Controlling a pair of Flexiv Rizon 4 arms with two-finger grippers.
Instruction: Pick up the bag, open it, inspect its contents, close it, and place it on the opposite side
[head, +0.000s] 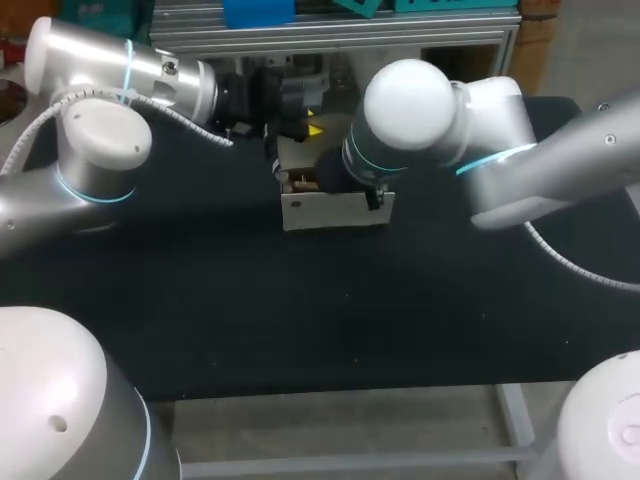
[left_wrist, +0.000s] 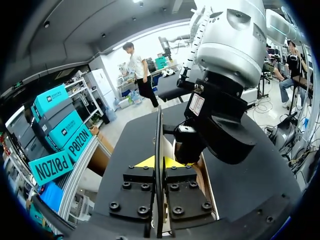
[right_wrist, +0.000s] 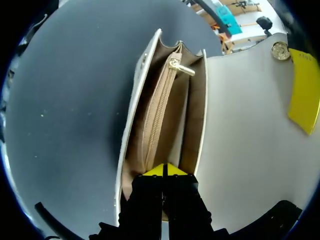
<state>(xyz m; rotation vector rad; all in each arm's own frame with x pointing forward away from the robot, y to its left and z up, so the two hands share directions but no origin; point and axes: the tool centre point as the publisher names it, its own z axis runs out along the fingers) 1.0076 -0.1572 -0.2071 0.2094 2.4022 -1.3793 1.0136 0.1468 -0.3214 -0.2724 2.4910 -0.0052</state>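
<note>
A white bag (head: 335, 210) stands at the back middle of the black table (head: 300, 320), its flap raised. My left gripper (left_wrist: 158, 162) is shut on the flap (left_wrist: 158, 135), which shows edge-on between its yellow tips. From the left in the head view, that gripper (head: 303, 130) sits just behind the bag. My right gripper (right_wrist: 164, 170) is shut and points down into the open mouth, over the tan lining and zip pocket (right_wrist: 159, 115). The flap's white inside (right_wrist: 245, 145) carries a gold clasp (right_wrist: 280, 50). In the head view my right wrist (head: 355, 165) hides that gripper.
A metal frame (head: 330, 38) runs along the table's back edge, just behind the bag and my left gripper. The table's front edge (head: 330, 388) lies well away from the bag. Both arms meet over the bag at the back middle.
</note>
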